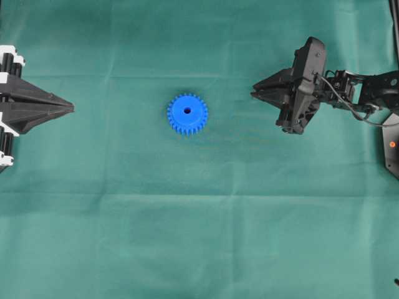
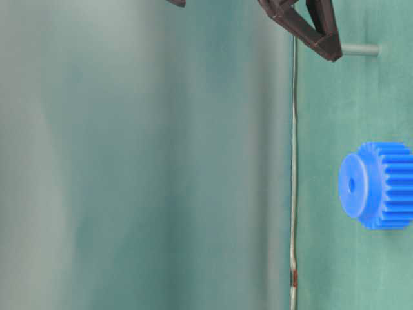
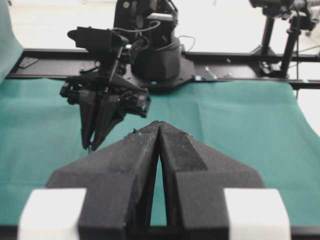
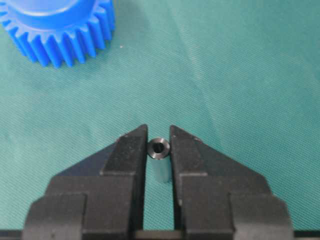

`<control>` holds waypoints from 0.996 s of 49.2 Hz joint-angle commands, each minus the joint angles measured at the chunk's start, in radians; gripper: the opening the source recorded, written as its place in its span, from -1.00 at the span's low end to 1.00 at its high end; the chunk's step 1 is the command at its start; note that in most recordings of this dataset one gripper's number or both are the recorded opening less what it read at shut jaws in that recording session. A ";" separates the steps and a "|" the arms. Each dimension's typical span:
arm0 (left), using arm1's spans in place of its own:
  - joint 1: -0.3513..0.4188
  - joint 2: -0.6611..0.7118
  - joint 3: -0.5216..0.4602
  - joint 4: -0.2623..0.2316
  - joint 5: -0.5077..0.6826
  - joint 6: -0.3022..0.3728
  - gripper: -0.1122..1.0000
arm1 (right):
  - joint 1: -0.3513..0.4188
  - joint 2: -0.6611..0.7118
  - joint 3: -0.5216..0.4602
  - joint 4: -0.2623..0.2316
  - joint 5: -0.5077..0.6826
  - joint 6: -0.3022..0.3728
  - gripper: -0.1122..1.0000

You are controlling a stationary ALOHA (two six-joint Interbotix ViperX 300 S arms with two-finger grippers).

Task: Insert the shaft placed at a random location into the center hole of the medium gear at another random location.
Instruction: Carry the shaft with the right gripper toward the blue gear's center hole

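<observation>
The medium gear [image 1: 187, 114] is bright blue and lies flat on the green cloth, hub up, with its center hole [image 1: 187, 111] dark and uncovered. It also shows in the table-level view as the gear [image 2: 381, 185] and at the top left of the right wrist view as the gear [image 4: 60, 30]. The shaft [image 4: 160, 150], a tiny grey cylinder, stands upright between the fingers of my right gripper [image 4: 158, 130], which is shut on it, well right of the gear. The shaft [image 2: 360, 49] pokes out past that gripper's tips [image 2: 330, 51]. My left gripper [image 1: 70, 109] rests at the left edge, shut and holding nothing.
Green cloth [image 1: 199, 237] covers the whole table, with slight creases. The right arm's base [image 3: 155, 55] and a black rail [image 3: 240, 57] stand at the far edge in the left wrist view. A camera stand [image 3: 267, 30] rises behind.
</observation>
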 commanded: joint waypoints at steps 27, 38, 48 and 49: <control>0.000 0.008 -0.020 0.003 0.003 0.002 -0.79 | -0.015 -0.144 -0.051 0.003 0.115 0.008 -0.57; 0.000 0.008 -0.021 0.003 0.005 0.000 -0.79 | -0.014 -0.247 -0.087 0.003 0.242 0.009 -0.57; 0.002 0.008 -0.020 0.003 0.005 0.000 -0.79 | -0.014 -0.265 -0.104 0.003 0.298 0.011 -0.57; 0.002 0.008 -0.020 0.003 0.005 0.000 -0.79 | -0.014 -0.264 -0.104 0.003 0.298 0.011 -0.57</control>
